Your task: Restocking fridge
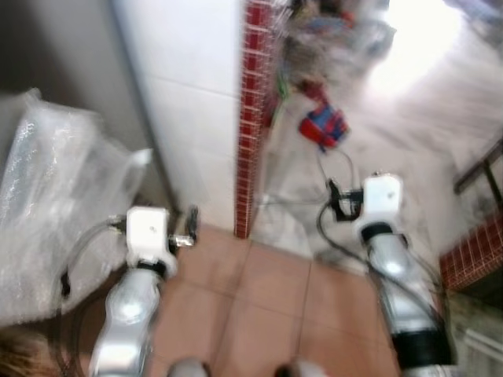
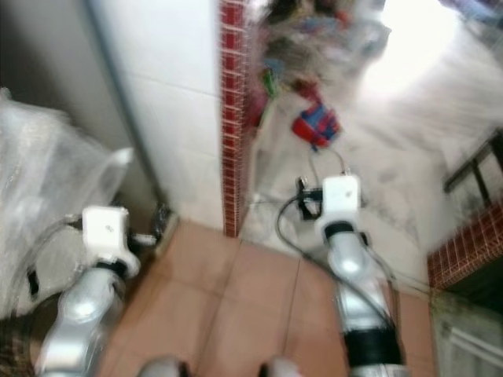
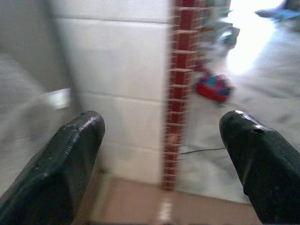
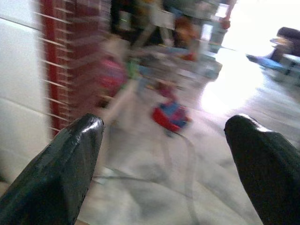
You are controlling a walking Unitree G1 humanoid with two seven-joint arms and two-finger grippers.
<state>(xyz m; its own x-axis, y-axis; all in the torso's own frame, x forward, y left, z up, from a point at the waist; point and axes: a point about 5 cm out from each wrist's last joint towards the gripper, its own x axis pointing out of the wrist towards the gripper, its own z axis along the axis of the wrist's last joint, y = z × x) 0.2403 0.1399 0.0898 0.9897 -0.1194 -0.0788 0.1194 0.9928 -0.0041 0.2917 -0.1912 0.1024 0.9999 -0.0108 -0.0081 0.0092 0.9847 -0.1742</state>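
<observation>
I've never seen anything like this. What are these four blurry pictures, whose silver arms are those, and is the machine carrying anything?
This is a walking humanoid robot, sent to restock a fridge. The top two pictures come from the two eyes of a camera on its head, looking down. They show its silver arms: the left gripper and the right gripper, each with two long black fingers. The other two pictures come from cameras on its wrists, looking out between those fingers. Both grippers are open and hold nothing. Ahead stand a white tiled wall edged with a red tile strip, and a red and blue object lying on the pale floor. Crinkled clear plastic sits on the robot's left. The blur suggests that the robot is moving.
</observation>
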